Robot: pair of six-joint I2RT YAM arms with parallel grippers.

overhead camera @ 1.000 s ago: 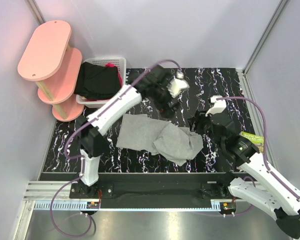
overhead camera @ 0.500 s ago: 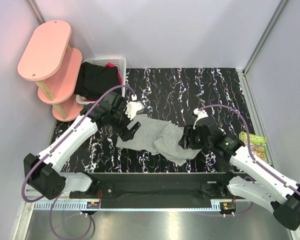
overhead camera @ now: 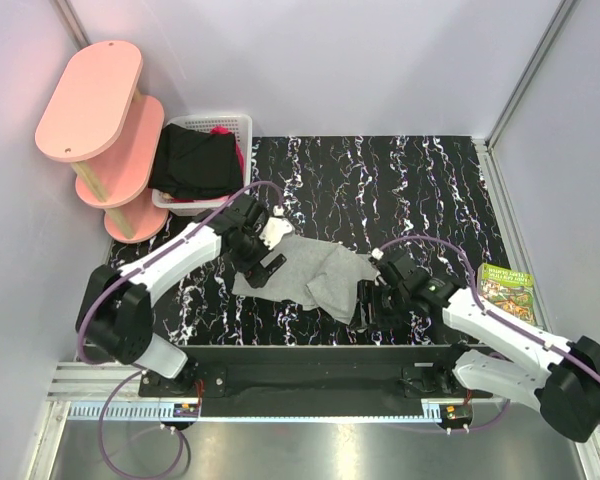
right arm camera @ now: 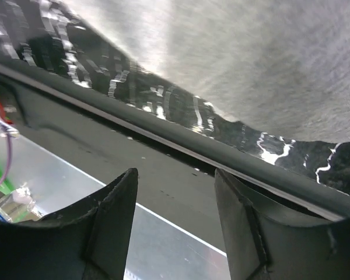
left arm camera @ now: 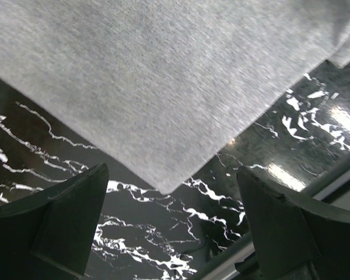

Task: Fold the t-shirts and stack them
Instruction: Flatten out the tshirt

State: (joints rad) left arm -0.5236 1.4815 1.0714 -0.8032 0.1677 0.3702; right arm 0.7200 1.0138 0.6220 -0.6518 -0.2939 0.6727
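Note:
The light grey t-shirt lies crumpled on the black marbled table, its right half bunched. My left gripper is open and empty, low over the shirt's left near corner; the left wrist view shows that corner between the spread fingers. My right gripper is open and empty at the shirt's right near edge; the right wrist view shows grey cloth above the table's front rail. A black garment hangs over the white basket, with magenta cloth beside it.
A pink three-tier shelf stands at the far left beside the basket. A green booklet lies at the table's right edge. Purple cables loop off both arms. The table's front rail runs close under the right gripper.
Both arms have swung back from the far table toward the near edge. The left gripper came down onto the shirt's left corner; the right gripper dropped to its right near edge.

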